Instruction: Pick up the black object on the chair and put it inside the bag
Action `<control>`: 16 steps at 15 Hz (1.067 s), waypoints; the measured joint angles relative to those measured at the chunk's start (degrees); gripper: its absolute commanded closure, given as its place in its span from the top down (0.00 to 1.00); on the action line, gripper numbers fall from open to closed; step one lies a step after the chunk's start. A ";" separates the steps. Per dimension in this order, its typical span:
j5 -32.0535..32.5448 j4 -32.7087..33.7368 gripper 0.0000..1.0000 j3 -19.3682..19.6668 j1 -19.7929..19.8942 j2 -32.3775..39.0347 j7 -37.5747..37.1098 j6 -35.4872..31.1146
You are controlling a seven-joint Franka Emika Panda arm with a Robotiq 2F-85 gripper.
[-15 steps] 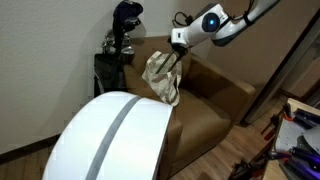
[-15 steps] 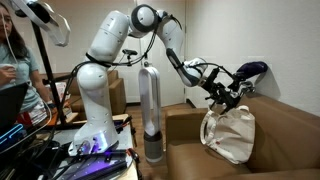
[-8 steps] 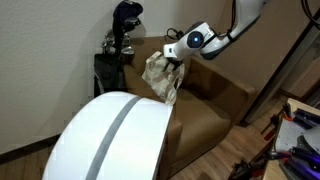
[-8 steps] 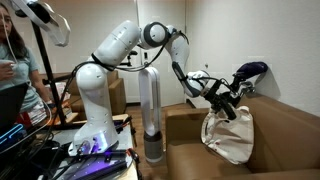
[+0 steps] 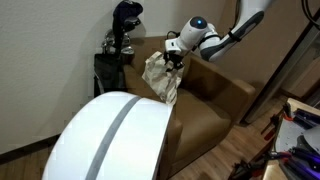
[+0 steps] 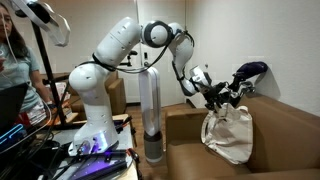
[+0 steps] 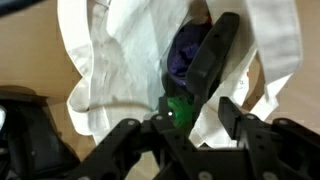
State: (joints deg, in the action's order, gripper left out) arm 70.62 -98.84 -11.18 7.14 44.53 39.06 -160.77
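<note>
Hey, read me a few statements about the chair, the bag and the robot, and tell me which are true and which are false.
1. The bag sits on the brown chair. True.
2. The bag is black. False: it is off-white.
3. The pincer hangs right at the bag's top. True.
4. The arm is black. False: it is white.
5. In the wrist view a dark thing shows inside the bag's mouth. True.
</note>
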 measured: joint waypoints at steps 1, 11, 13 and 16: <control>-2.77 -1.38 0.92 -4.36 3.66 -0.61 4.09 0.65; -44.04 -3.77 1.00 -31.53 30.26 -7.62 39.92 35.44; -52.78 -3.52 1.00 -26.23 28.12 -11.26 43.20 39.64; -60.02 -4.77 1.00 -14.56 20.71 -15.37 43.09 39.00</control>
State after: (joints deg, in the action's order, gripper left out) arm 10.60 -103.61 -25.75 27.85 29.16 82.16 -121.77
